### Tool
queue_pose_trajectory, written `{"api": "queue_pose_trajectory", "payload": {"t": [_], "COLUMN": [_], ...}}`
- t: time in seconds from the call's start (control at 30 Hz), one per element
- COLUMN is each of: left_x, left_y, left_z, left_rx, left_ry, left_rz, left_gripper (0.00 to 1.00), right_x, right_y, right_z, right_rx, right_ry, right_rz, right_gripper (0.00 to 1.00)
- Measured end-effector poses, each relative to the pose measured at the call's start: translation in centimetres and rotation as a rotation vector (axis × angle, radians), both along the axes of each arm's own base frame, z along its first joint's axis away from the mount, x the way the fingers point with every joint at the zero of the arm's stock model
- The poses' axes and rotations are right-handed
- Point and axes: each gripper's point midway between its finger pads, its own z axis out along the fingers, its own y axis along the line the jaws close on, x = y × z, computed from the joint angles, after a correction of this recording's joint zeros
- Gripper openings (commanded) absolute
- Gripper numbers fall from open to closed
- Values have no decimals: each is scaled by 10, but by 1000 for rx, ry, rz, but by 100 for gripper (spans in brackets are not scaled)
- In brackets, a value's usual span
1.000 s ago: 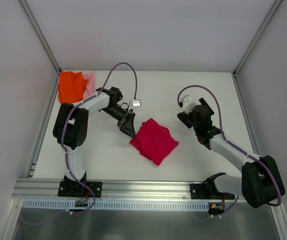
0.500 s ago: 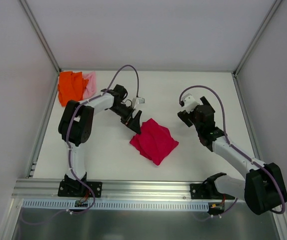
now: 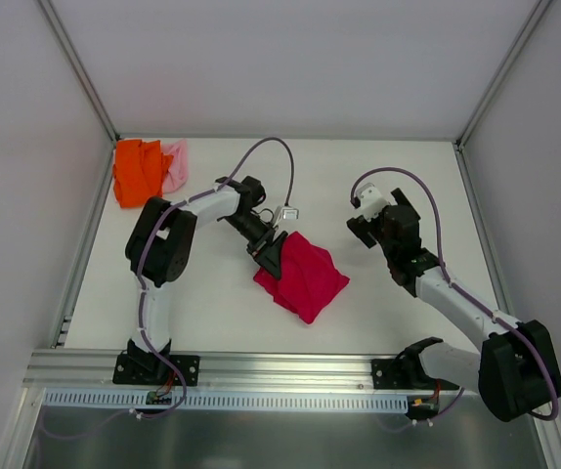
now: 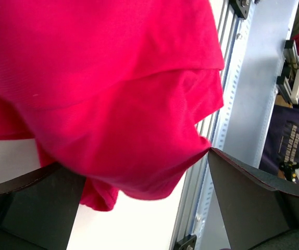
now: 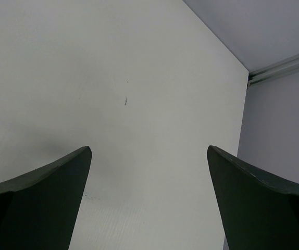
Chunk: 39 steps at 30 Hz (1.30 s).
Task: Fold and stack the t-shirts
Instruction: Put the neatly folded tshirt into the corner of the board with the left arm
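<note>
The left pincer [image 3: 273, 256] gapes wide at the edge of the crimson t-shirt [image 3: 305, 274], cloth bulging between its fingers [image 4: 29, 203]. The right pincer [image 5: 149, 151] hangs released over the table [image 5: 139, 78].

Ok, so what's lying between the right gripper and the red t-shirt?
Nothing. In the top view, only a bare stretch of white table separates the right gripper from the crimson t-shirt.
</note>
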Motion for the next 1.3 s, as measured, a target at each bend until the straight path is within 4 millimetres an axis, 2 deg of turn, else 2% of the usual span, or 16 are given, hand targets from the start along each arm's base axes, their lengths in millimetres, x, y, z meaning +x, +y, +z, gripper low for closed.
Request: {"api": "queue_pose_trajectory", "payload": {"t": [0.13, 0.33, 0.4, 0.43, 0.5, 0.53, 0.63, 0.67, 1.07, 1.17, 1.3], "left_x": [-2, -3, -3, -2, 1, 2, 6, 6, 7, 8, 19], "left_y": [-3, -1, -2, -3, -4, -4, -5, -4, -3, 1, 3], "left_z": [4, -16, -18, -17, -17, -18, -22, -25, -33, -25, -1], "left_rx": [-12, 33, 47, 53, 64, 71, 90, 98, 118, 118, 117], "left_ry": [11, 70, 95, 96, 91, 89, 91, 96, 88, 25, -101], "left_rz": [-21, -15, -1, 3, 9, 11, 21, 24, 40, 49, 71], "left_gripper": [99, 99, 99, 94, 80, 58, 23, 1, 0, 0, 0], "right_x": [0, -2, -3, -3, -4, -4, -5, -5, -9, -9, -8], "right_y": [0, -1, 0, -1, -1, -1, -2, -2, -4, -3, -3], "right_z": [1, 11, 14, 15, 17, 18, 21, 22, 20, 20, 16], "right_rx": [0, 12, 16, 17, 16, 15, 14, 15, 8, 8, 2], "right_ry": [-1, -27, -35, -39, -45, -47, -55, -57, -55, -55, -43], "right_rz": [0, 2, 4, 5, 6, 7, 9, 9, 11, 11, 12], "right_gripper": [100, 100, 100, 100, 100, 100, 100, 100, 100, 100, 100]}}
